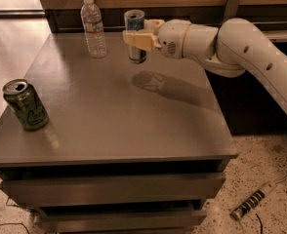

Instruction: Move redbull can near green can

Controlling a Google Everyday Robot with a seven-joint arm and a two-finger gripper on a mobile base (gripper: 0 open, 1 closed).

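Observation:
The slim redbull can point(135, 19) hangs upright above the back middle of the grey table point(114, 116), its shadow on the top below it. My gripper point(139, 38) comes in from the right on a white arm and is shut on the redbull can around its middle. The green can point(25, 104), stout with pale cursive lettering and an open silver top, stands upright near the table's front left corner, far from the gripper.
A clear plastic water bottle point(93, 27) stands at the back of the table, just left of the held can. A wooden wall panel runs behind. Drawers sit under the tabletop. A power strip point(251, 206) lies on the speckled floor at right.

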